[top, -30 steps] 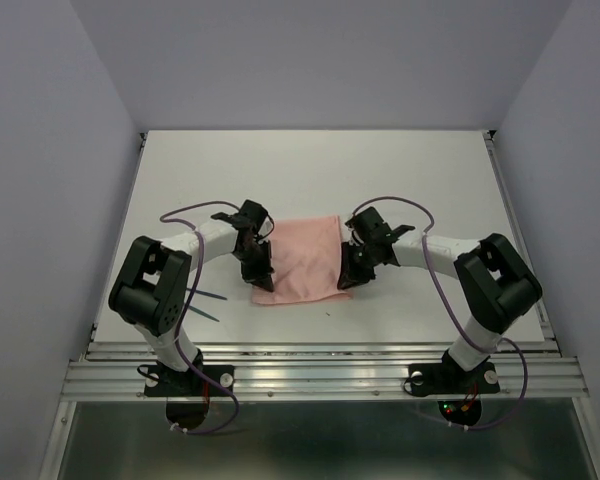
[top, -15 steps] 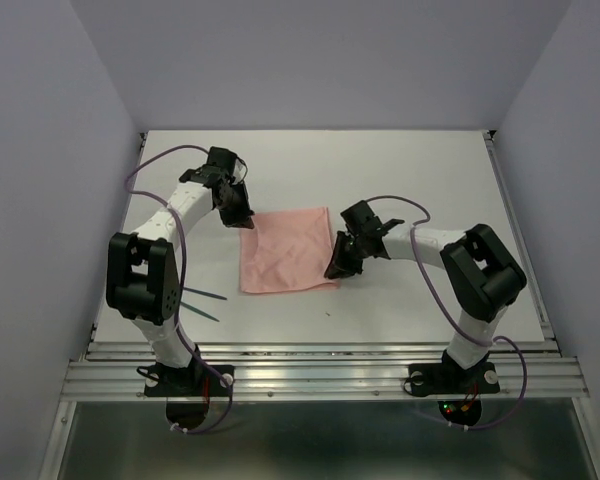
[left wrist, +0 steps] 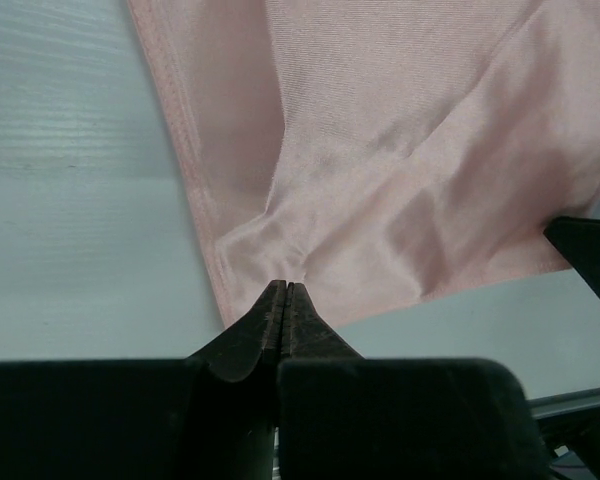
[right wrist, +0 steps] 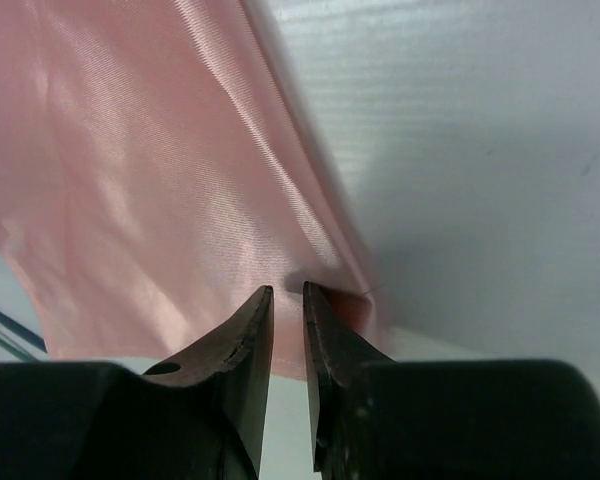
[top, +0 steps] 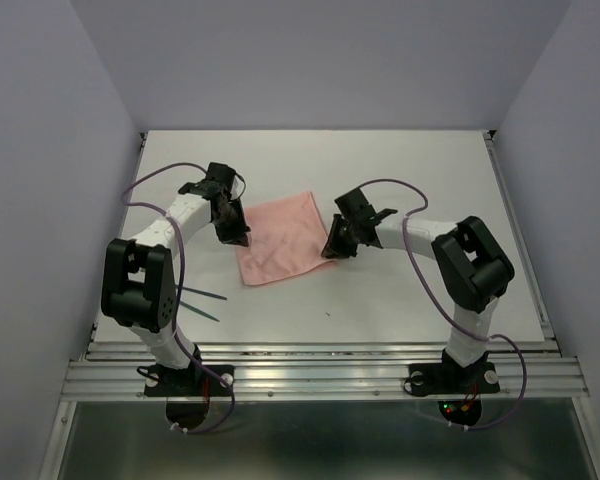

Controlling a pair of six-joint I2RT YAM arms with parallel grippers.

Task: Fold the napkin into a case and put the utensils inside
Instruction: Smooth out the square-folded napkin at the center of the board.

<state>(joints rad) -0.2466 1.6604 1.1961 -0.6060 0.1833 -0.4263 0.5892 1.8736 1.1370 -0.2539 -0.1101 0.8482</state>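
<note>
Napkin (top: 280, 238) got dragged and skewed, now lying tilted mid-table. Left claw (top: 237, 237) was shut above its left edge. Right claw (top: 332, 248), nearly closed, seemed to nip the right edge. No case yet. Utensils (top: 202, 303) sat near-left, apart.

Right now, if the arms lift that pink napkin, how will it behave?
Probably floppy: the napkin puckers into creases below the left gripper. Likely very light, since the edge at the right gripper rides above the table, casting a shadow. Its sheen suggests it may slip from a loose pinch.
</note>
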